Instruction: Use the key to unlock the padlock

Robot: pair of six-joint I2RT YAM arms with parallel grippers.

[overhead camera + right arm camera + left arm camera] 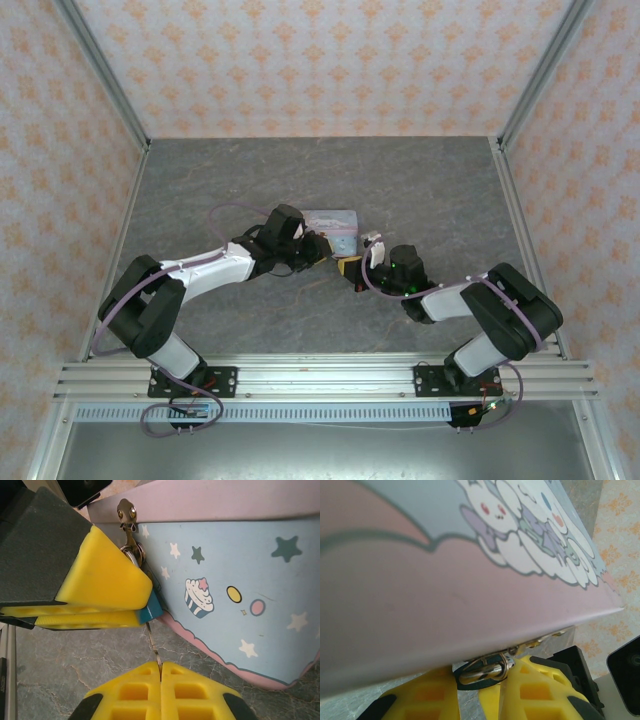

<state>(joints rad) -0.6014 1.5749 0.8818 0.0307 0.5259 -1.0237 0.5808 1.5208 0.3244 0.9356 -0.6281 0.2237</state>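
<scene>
Left hand [487, 677] pinches padlock [151, 611] beside tin [240, 580]. Right hand [160, 672] shut tight on key [154, 645]; key tip at padlock bottom, just above right hand.

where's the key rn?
Right wrist view, just left of centre: the key is pinched in the right end effector, its blade pointing up to the underside of the padlock, beside the tin.

place: robotics lab cell | signs: aluminium rail [320, 372] across bottom; patterned wall panels [330, 60] top, left, right; grey marbled tabletop [420, 180] centre
</scene>
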